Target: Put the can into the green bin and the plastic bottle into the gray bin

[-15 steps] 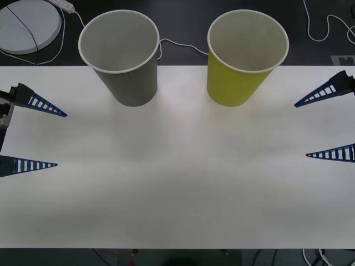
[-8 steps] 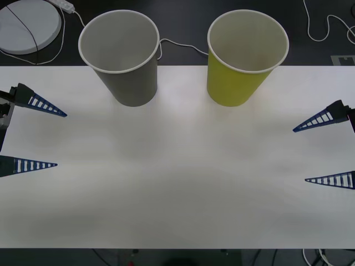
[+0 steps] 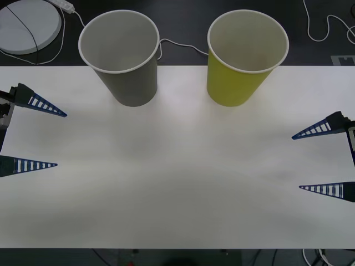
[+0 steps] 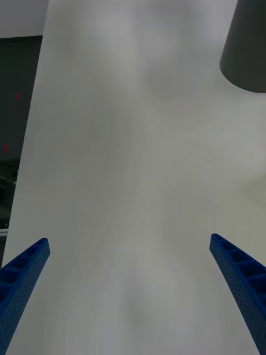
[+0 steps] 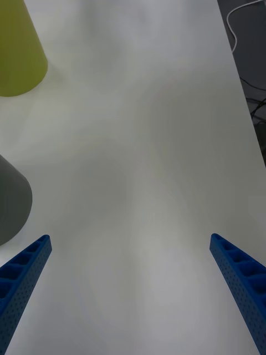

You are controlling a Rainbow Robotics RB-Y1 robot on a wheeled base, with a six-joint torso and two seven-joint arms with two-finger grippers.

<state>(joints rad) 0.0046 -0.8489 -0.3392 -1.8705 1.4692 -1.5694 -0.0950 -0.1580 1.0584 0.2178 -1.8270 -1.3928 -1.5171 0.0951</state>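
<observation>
Since a second ago the right gripper has slid toward the near side of the table, its blue fingers lower in the front view than they were, while the left gripper and both cups have not shifted. From the front, both grippers sit at the table's side edges with fingers spread wide and nothing between them; the gray bin stands upright at the far edge on the robot's left, the green bin upright beside it on the right, well apart from each other. Neither the can nor a bottle lies on the table; inside the green bin I can make out only a faint warm patch, too dim to call, so both may already be dropped in, and the sensible course now is to keep the arms clear of the cups. A white disc and cables lie beyond the table, out of the way. Through the right wrist camera, the open fingers frame bare tabletop, with the gray bin's base across the surface. Through the left wrist camera, fingers likewise stand wide over bare table, both cup bases off to one side, nothing blocking a retreat.
</observation>
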